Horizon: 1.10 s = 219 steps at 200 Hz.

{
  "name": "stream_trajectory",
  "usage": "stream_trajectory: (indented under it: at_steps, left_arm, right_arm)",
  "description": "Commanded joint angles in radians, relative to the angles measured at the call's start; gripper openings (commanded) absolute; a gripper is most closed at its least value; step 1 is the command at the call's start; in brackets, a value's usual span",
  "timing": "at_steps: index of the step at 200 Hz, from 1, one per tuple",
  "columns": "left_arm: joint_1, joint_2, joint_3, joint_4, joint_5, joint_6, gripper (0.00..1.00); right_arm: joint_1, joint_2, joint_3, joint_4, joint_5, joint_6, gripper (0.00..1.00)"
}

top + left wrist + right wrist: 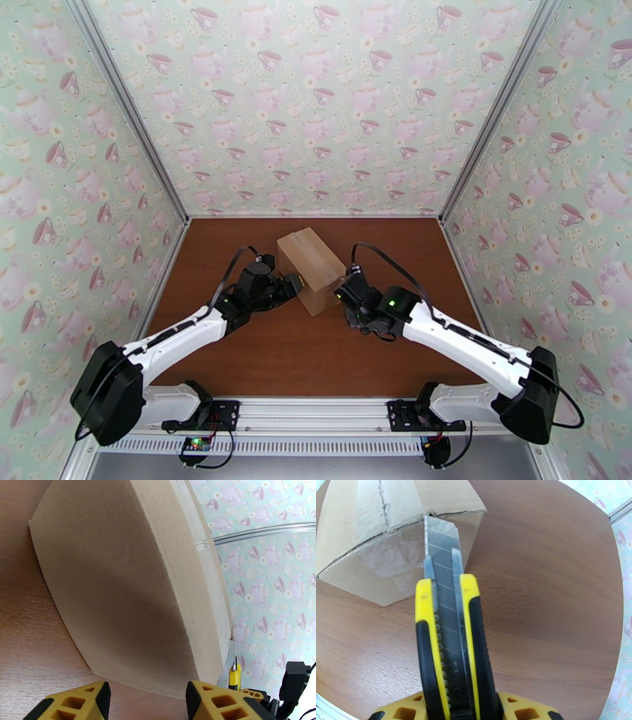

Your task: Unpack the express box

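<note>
The express box (310, 267), a plain brown carton, lies closed in the middle of the wooden table with its taped end (391, 555) toward me. My right gripper (346, 294) is shut on a yellow-and-black utility knife (448, 638). The knife's extended blade (441, 539) reaches the top edge of that taped end, just right of the tape seam. My left gripper (294, 286) is open at the box's left long side (126, 582), its yellow fingers (83, 703) spread with nothing between them. Whether they touch the cardboard I cannot tell.
Teacup-patterned walls (316, 103) close in the brown table (316, 355) at the back and both sides. Bare wood lies in front of the box and to its right (553, 598). The knife's tip (235, 675) pokes out past the box's near corner in the left wrist view.
</note>
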Motion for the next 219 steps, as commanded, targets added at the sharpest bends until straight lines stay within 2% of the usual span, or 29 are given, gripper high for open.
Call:
stream_trajectory:
  at_steps: [1, 135, 219]
  left_arm:
    - [-0.005, -0.004, -0.004, 0.019, 0.013, -0.011, 0.56]
    - [-0.007, -0.031, -0.015, 0.016, 0.008, -0.021, 0.56]
    - [-0.046, 0.005, -0.021, 0.057, 0.014, -0.047, 0.54]
  right_arm:
    - [0.007, 0.006, 0.032, 0.004, 0.034, -0.003, 0.00]
    - [0.006, 0.030, 0.043, -0.008, 0.050, -0.003, 0.00]
    - [0.006, 0.036, 0.052, -0.002, 0.038, -0.015, 0.00]
